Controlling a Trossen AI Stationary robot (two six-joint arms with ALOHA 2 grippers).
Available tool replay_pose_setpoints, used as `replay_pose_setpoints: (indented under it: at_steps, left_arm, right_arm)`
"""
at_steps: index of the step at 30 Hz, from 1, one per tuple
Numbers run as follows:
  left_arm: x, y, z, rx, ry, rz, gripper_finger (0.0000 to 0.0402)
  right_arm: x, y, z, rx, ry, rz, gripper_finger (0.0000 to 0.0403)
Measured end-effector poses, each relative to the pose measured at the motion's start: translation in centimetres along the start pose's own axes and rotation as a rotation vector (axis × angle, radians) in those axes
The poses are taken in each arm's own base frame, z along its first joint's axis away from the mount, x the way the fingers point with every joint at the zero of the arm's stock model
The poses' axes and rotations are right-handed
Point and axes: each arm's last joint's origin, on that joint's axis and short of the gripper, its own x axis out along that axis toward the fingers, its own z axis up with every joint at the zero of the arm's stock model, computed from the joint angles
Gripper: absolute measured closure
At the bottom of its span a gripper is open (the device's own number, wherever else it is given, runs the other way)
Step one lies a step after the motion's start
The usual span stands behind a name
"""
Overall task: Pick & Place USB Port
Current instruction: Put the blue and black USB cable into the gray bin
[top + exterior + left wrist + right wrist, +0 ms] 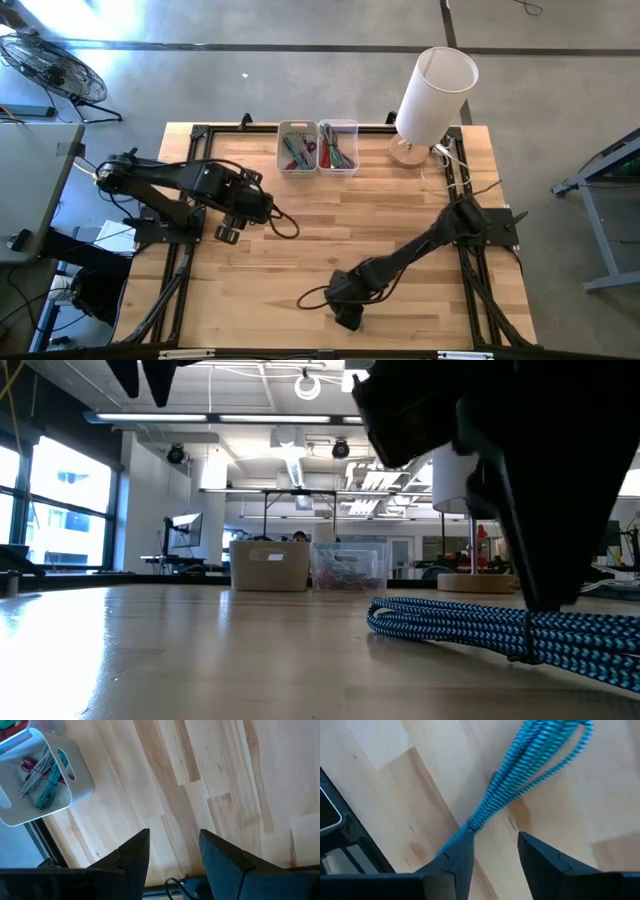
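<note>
On the wooden table (400,215), the blue cable bundle (530,775) lies lengthwise beyond the right tool (492,855), parted, empty.

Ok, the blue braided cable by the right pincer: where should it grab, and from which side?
Probably at the pinched waist of the blue braided cable, where the bundled strands narrow, coming straight down from above since it lies flat on the table. The right pincer is open, one finger already over the tail end.
</note>
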Motion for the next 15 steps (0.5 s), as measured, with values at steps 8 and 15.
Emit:
replay_pose_setpoints:
  at_steps: [8, 15]
  left_arm:
    - [0.42, -0.07, 0.11, 0.025, -0.001, -0.001, 0.0237]
    - [0.43, 0.00, 0.11, 0.051, 0.000, 0.008, 0.0237]
  right_arm:
    - [1.12, 0.49, 0.41, 0.017, -0.015, 0.049, 0.0258]
    - [1.11, 0.78, 0.63, 0.015, -0.036, 0.079, 0.0258]
